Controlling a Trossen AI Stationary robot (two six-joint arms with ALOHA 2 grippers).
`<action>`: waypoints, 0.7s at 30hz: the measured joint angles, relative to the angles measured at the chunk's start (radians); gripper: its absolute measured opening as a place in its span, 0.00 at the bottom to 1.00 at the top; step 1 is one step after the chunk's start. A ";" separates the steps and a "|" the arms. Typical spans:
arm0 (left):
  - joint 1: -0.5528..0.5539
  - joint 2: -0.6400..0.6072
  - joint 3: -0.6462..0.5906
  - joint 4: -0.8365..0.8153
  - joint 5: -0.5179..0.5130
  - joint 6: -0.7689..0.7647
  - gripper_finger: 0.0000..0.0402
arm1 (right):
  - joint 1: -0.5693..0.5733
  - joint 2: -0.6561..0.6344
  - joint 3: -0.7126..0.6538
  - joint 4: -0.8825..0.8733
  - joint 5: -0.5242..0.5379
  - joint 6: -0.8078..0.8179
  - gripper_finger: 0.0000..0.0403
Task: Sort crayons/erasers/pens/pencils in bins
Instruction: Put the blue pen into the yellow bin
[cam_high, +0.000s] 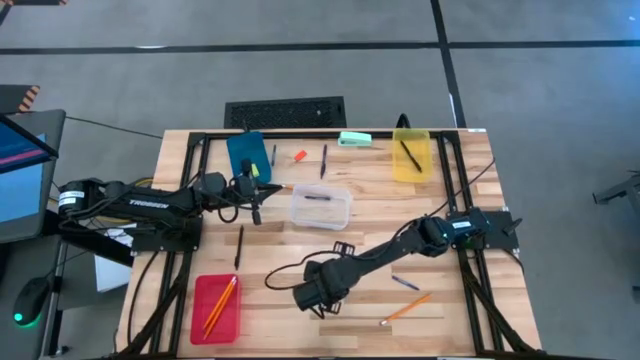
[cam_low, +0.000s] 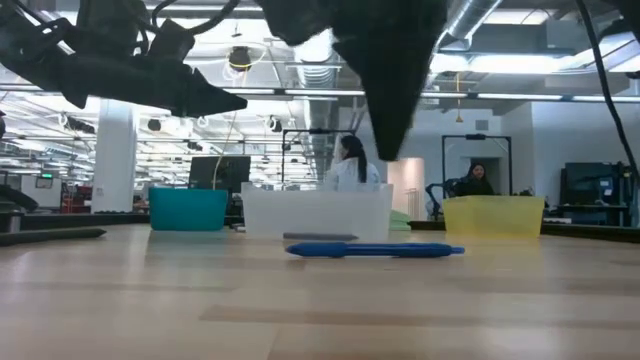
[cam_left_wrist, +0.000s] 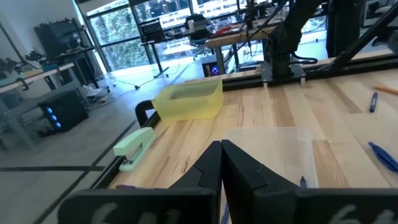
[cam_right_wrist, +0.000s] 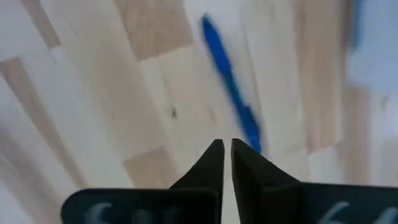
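Note:
My left gripper (cam_high: 256, 212) (cam_left_wrist: 221, 151) hovers shut between the blue bin (cam_high: 246, 155) and the clear bin (cam_high: 321, 207), holding nothing. My right gripper (cam_high: 318, 298) (cam_right_wrist: 226, 148) points down over the table's near middle, shut and empty, above a blue pen (cam_right_wrist: 229, 87) (cam_low: 375, 250) that lies flat on the wood. The clear bin holds a pen, and the yellow bin (cam_high: 411, 156) holds a dark one. Two pencils lie in the red bin (cam_high: 217, 307). Loose on the table are a pencil (cam_high: 405, 308), pens (cam_high: 239, 246) (cam_high: 405, 283) (cam_high: 323, 160) and an orange-red eraser (cam_high: 300, 156).
A flat mint-green object (cam_high: 354, 139) (cam_left_wrist: 135, 147) lies at the far edge between the blue and yellow bins. Black frame rails (cam_high: 455, 165) run along the table's sides, and cables trail beside both arms. People sit in the room beyond the far edge.

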 joint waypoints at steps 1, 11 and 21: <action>0.000 0.000 0.000 -0.004 0.000 0.001 0.00 | -0.005 -0.004 0.000 0.003 0.012 -0.019 0.07; 0.000 0.000 0.000 -0.016 0.000 0.007 0.00 | -0.033 -0.017 -0.185 0.111 0.040 -0.126 0.01; 0.000 0.000 0.000 -0.013 0.000 0.007 0.00 | -0.032 -0.260 -0.537 0.481 0.098 -0.147 0.01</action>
